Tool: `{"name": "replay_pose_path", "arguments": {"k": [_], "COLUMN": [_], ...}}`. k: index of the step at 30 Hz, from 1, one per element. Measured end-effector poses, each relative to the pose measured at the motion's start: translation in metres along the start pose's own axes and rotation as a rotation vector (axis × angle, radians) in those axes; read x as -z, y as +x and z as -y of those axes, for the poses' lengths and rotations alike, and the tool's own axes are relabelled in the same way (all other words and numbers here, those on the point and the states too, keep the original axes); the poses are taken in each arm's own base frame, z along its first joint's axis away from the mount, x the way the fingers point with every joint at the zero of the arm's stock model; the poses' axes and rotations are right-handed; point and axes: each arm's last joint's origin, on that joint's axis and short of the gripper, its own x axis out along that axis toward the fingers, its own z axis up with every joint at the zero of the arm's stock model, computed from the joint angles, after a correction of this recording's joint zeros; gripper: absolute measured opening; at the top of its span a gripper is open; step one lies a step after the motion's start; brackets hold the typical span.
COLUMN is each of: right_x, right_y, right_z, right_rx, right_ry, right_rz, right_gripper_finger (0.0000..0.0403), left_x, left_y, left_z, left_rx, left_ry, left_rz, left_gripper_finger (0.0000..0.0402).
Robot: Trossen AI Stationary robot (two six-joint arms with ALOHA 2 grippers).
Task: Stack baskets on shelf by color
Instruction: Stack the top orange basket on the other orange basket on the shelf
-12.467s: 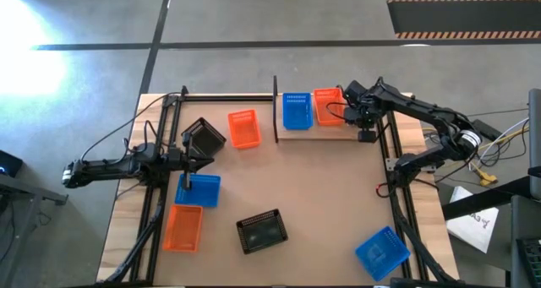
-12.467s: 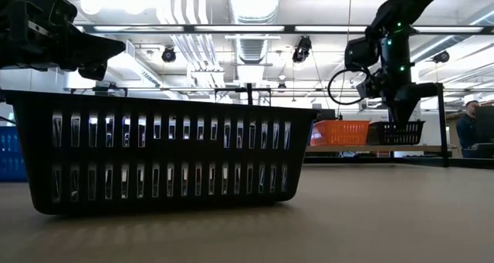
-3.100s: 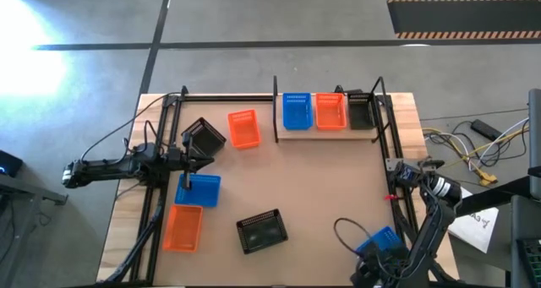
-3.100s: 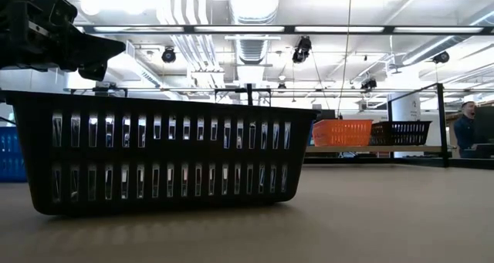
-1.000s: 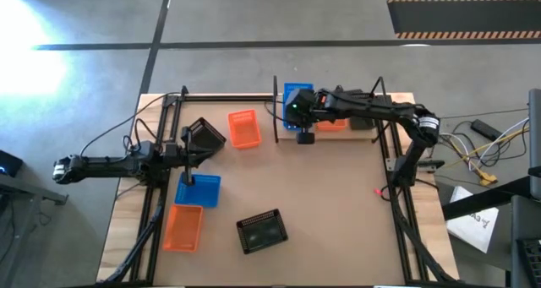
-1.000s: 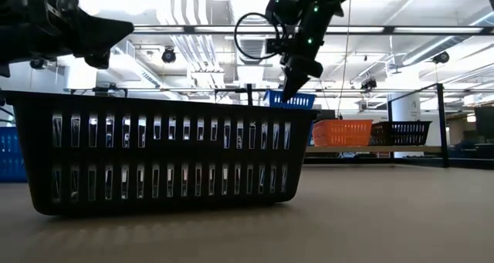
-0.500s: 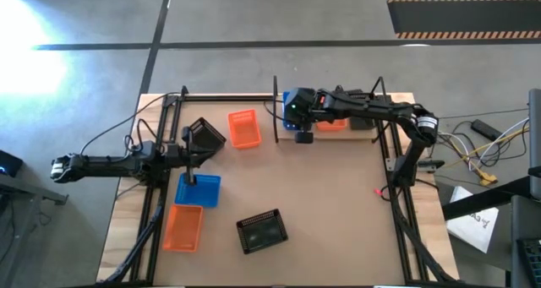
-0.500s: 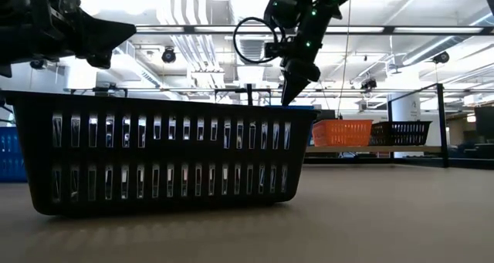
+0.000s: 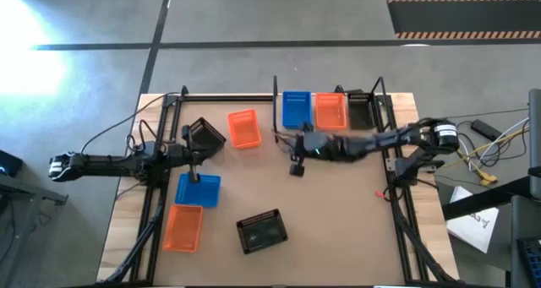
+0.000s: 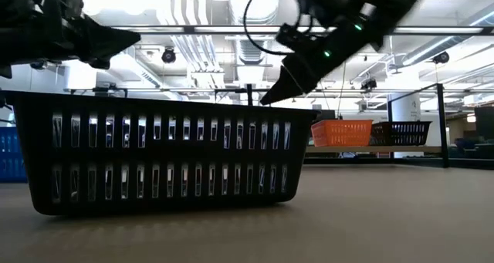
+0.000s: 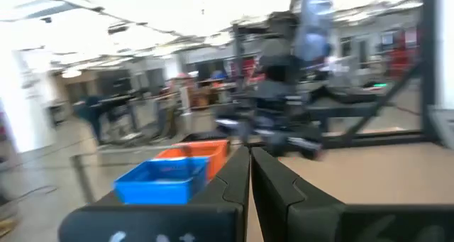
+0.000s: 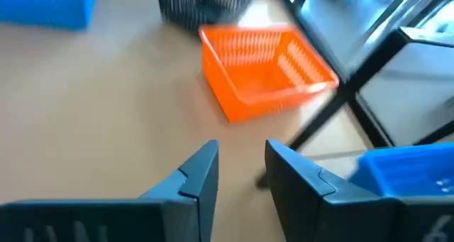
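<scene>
One orange basket (image 12: 264, 70) lies ahead of the right tool (image 12: 240, 172), fingers parted, empty

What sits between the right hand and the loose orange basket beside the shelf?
Nothing visible. The right hand, open and empty, has bare tabletop between it and the orange basket. The shelf's black end post stands beside that path, not across it.

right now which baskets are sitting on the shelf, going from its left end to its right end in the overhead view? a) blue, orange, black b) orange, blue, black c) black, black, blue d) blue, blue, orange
a: in the high view the shelf holds the blue basket, then the orange basket, then the black basket at its right end.
</scene>
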Motion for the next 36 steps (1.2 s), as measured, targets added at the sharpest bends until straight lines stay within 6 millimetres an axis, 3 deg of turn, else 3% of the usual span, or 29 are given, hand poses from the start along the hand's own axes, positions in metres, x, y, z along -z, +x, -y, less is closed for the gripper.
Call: {"name": "replay_pose_path", "arguments": {"k": [4,8,14,20,24,27,30,33,36], "right_x": [0.023,0.039,0.069,0.095,0.109,0.117,0.121,0.124,0.123], "right_y": [-0.012,-0.027,-0.04,-0.057,-0.07,-0.078,-0.085,-0.09,-0.094], "right_z": [-0.024,-0.03,-0.03,-0.029,-0.031,-0.034,-0.037,-0.039,-0.042], "right_rx": [0.159,0.319,0.281,0.19,0.168,0.147,0.129,0.111,0.088], "right_ry": [0.027,0.018,0.125,0.241,0.298,0.327,0.354,0.371,0.368], "right_rz": [0.104,0.065,0.029,0.007,0.003,0.004,0.015,0.021,0.035], "right_gripper_finger": [0.0088,0.0071,0.0054,0.0054,0.0054,0.0054,0.0054,0.0054,0.0054], "left_x": [-0.001,-0.014,-0.014,-0.002,0.008,0.026,0.038,0.049,0.051], "left_y": [0.008,0.033,0.084,0.13,0.157,0.165,0.171,0.17,0.169], "left_z": [-0.003,-0.005,-0.012,-0.023,-0.032,-0.034,-0.034,-0.033,-0.034], "left_rx": [-0.109,-0.148,-0.146,-0.053,0.007,0.015,0.013,-0.038,-0.088], "left_ry": [0.026,0.095,0.19,0.205,0.121,0.088,0.096,0.137,0.173], "left_rz": [-0.093,-0.243,-0.586,-0.898,-0.969,-1.069,-1.111,-1.169,-1.195], "left_gripper_finger": [0.0,0.0,0.0005,0.0073,0.0142,0.0183,0.0198,0.0182,0.0138]}}
